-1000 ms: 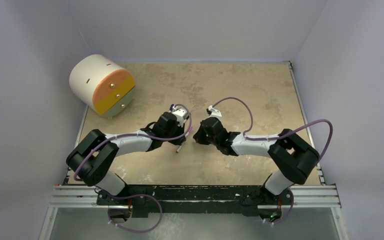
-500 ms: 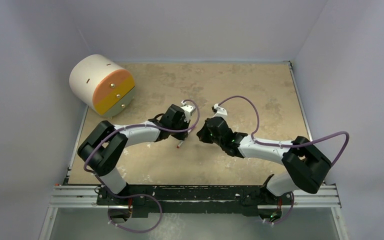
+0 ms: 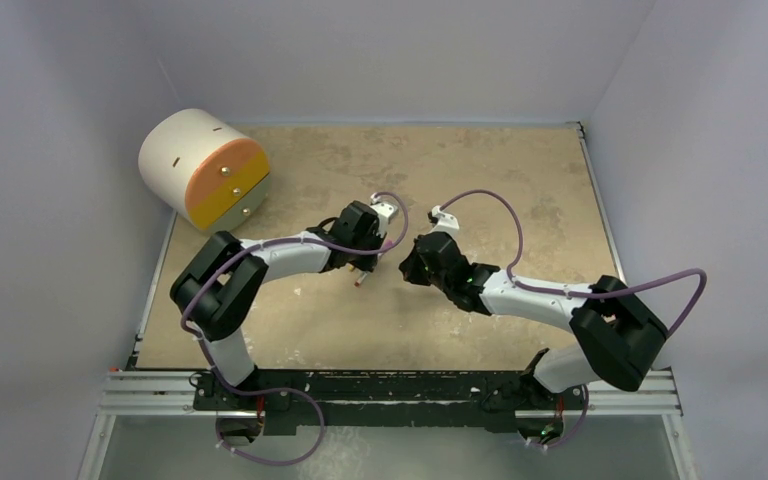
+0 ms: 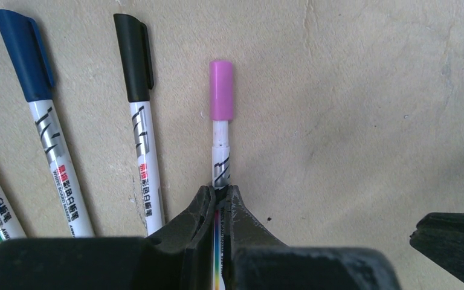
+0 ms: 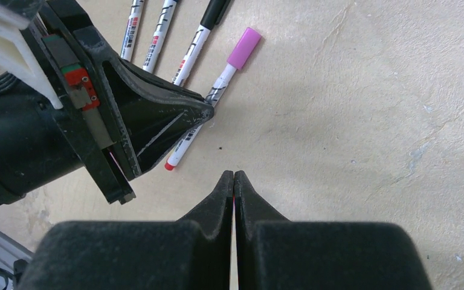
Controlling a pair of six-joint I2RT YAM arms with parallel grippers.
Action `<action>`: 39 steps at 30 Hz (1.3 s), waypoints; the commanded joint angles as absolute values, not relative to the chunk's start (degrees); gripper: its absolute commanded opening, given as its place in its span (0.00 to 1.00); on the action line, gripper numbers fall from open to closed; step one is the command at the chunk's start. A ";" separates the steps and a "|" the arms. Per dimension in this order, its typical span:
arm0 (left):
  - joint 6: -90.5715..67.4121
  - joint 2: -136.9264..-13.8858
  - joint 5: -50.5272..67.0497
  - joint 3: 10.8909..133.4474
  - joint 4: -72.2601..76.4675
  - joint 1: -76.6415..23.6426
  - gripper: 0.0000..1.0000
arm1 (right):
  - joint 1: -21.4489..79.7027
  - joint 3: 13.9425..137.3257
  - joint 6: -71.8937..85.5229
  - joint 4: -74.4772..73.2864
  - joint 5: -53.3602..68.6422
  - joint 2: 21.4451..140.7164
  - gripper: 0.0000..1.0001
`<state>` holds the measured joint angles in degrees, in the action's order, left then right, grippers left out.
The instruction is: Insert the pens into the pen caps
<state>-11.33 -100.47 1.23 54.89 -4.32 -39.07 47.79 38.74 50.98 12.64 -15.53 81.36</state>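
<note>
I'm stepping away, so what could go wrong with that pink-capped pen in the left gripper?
The pink cap shows a strip of bare neck beneath it, so it may not be fully seated and could slip off. The left gripper pinches the pen close beside the black-capped pen, which opening fingers might nudge.

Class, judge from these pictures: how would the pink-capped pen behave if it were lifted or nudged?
Likely stiff and light: the pink-capped pen is thin and straight in the left gripper. Its round barrel would probably roll on the flat table.
</note>
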 commanded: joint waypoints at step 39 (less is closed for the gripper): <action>-13.27 -76.65 -2.08 50.34 6.13 -38.85 0.31 | 47.28 33.41 50.53 10.78 -20.23 71.42 0.00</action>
